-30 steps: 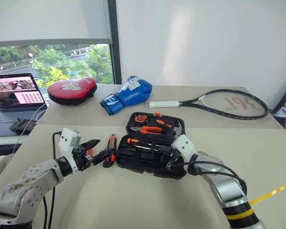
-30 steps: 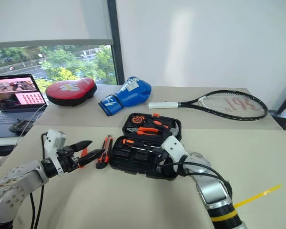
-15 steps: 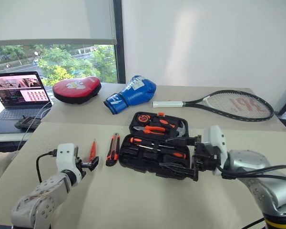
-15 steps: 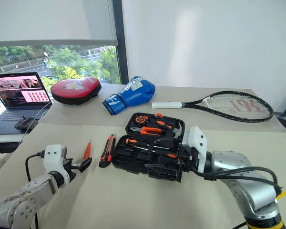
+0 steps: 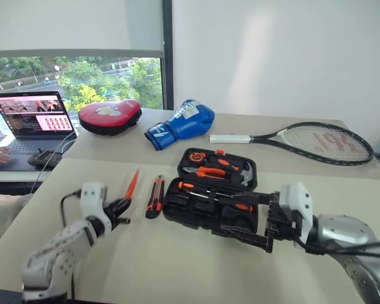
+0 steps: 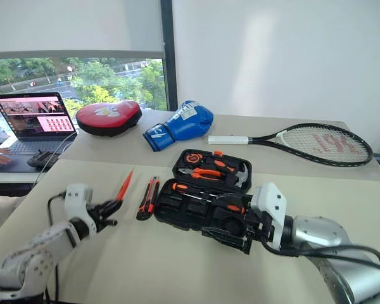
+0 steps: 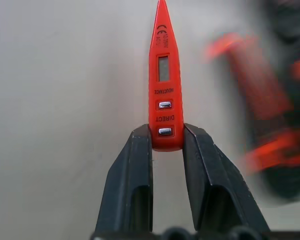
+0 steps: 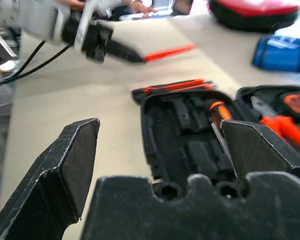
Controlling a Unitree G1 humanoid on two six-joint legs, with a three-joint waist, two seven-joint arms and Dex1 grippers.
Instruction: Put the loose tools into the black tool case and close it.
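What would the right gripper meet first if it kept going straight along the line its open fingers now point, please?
Most likely the black tool case. The right gripper stands open, and its wrist view looks straight into the case's open tray with shaped slots. Depth is hard to judge, so whether the near rim or the slots come first is unclear.

An open laptop [image 5: 26,120] sits far out beyond the left fingers. A red pad [image 5: 109,116] and blue boxing glove [image 5: 181,123] lie well ahead of them. A tennis racket [image 5: 304,139] lies far beyond the right fingers.
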